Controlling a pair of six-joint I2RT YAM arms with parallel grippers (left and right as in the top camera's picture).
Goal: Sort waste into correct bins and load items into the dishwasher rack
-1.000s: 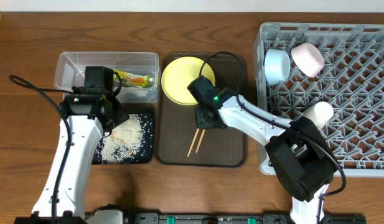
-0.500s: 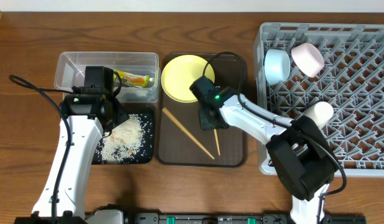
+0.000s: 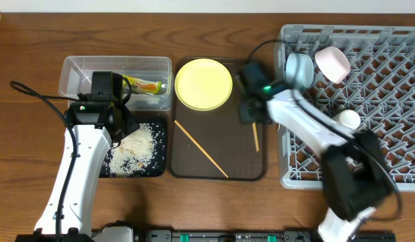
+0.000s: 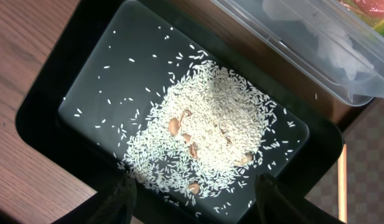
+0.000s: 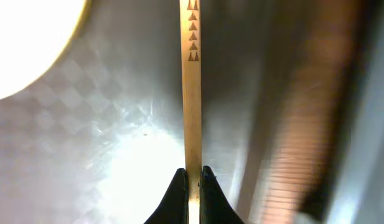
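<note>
My right gripper (image 3: 251, 115) is shut on one wooden chopstick (image 3: 255, 138) (image 5: 192, 93), held over the right side of the brown serving tray (image 3: 224, 134) beside the grey dishwasher rack (image 3: 389, 128). The other chopstick (image 3: 200, 149) lies diagonally on that tray. The yellow plate (image 3: 203, 84) sits at the tray's far end. My left gripper (image 4: 195, 199) is open and empty above the black tray (image 4: 98, 74) (image 3: 159, 165), which holds rice and food scraps (image 4: 210, 130). The clear tub (image 3: 79, 77) holds the green-and-orange wrapper (image 3: 145, 85) and a white tissue (image 4: 341, 46).
A light-blue bowl (image 3: 299, 69), a pink bowl (image 3: 332, 62) and a small pale cup (image 3: 346, 119) stand in the rack. The rack's left wall runs close to my right gripper. The wooden table (image 3: 32, 40) surrounds everything.
My right gripper has moved right and away from the plate, carrying one chopstick to the tray's right edge. The other chopstick stays lying on the tray. The left arm has not moved.
</note>
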